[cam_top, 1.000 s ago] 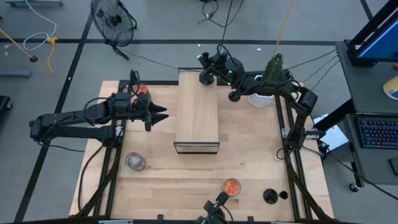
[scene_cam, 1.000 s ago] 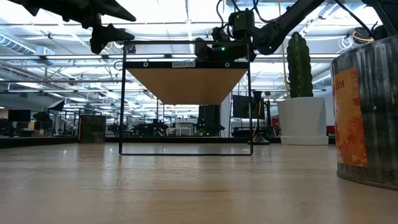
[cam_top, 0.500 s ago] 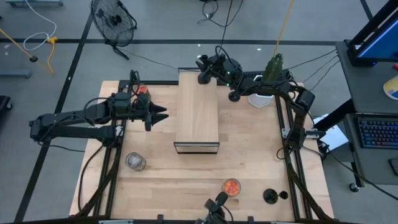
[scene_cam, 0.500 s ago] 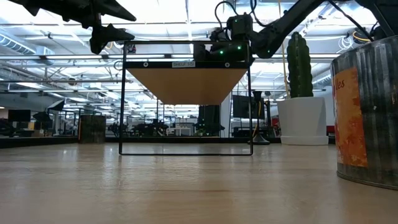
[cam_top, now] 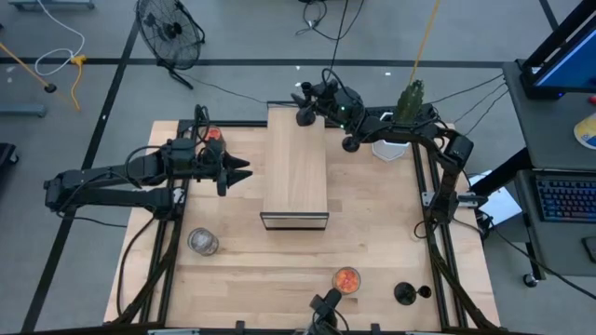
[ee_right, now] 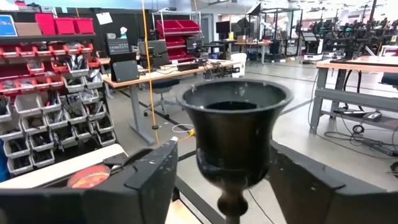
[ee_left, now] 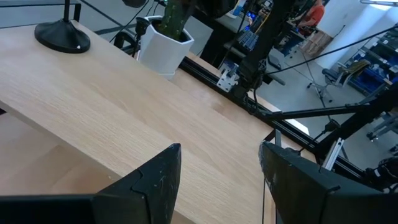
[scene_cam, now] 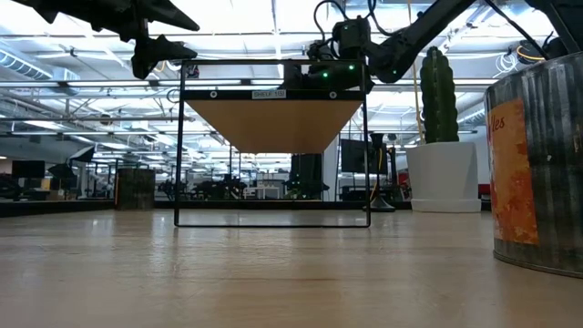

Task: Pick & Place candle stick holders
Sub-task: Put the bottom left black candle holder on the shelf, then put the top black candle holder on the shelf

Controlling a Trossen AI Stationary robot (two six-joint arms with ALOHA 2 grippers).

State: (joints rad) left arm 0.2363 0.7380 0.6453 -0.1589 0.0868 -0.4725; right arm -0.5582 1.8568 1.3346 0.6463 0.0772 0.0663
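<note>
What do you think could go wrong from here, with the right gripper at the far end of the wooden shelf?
The black holder stands between the right gripper's open fingers near the raised shelf's far edge. It could tip or fall off if nudged. The cactus pot sits beside the right arm, so a swing might knock it. The left gripper hovers open beside the shelf and might bump it.

A robotics lab: workbenches [ee_right: 186, 71], red parts bins [ee_right: 59, 26], more robot rigs.

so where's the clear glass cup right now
In the high view, the clear glass cup sits on the table's left side about midway from front to back, below the left arm, away from the wooden shelf.
</note>
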